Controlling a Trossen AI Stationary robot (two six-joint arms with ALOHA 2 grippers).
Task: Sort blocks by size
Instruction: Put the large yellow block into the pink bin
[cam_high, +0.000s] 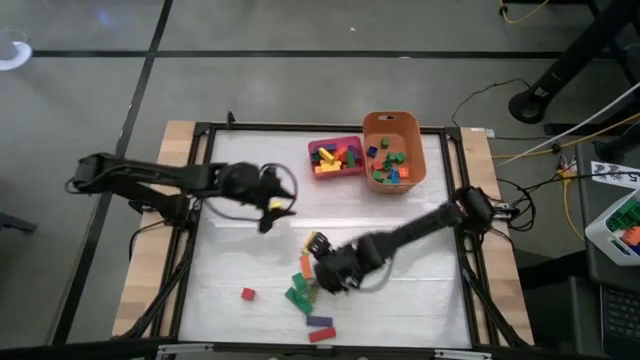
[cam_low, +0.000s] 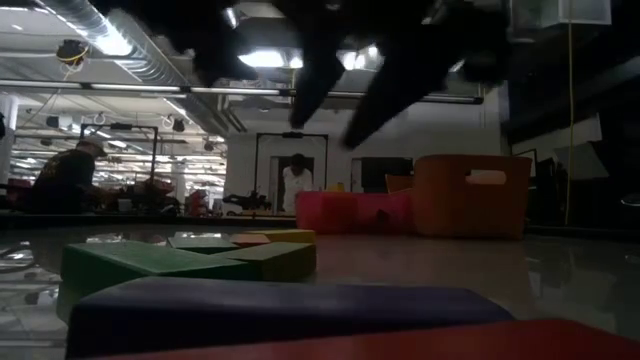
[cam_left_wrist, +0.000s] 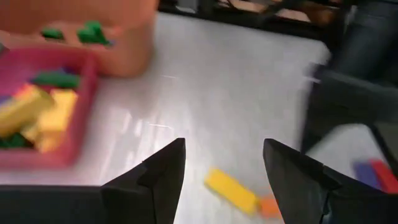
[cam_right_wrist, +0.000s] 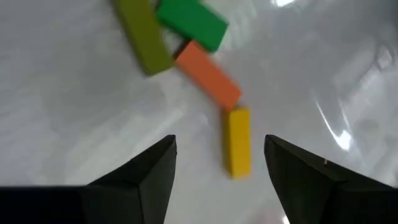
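- Left gripper (cam_high: 278, 210): centre-left of high view, over bare worktop (cam_high: 420, 290). Fingers (cam_left_wrist: 155, 180) spread, nothing btwn them.
- Right gripper (cam_high: 322, 268): lower centre of high view, at the loose block cluster. Fingers (cam_right_wrist: 143, 177) spread wide, empty; yellow bar (cam_right_wrist: 237, 149) lies on worktop btwn the tips, not touching either.
- Orange bar (cam_right_wrist: 208, 73) sits just beside one end of yellow bar; green bar (cam_right_wrist: 191, 25) and olive bar (cam_right_wrist: 144, 34) beyond it, upper centre of right wrist view.
- Loose blocks, high view: red cube (cam_high: 247, 294) lower left, alone; purple bar (cam_high: 319, 321) and red bar (cam_high: 321, 335) at lower centre, side by side.
- Pink tray (cam_high: 318, 170), upper centre: holds mostly yellow bars plus other colours.
- Orange tub (cam_high: 420, 140), just right of tray: holds small green, blue, red blocks.
- Low view: purple and green bars fill foreground; people in the room behind.
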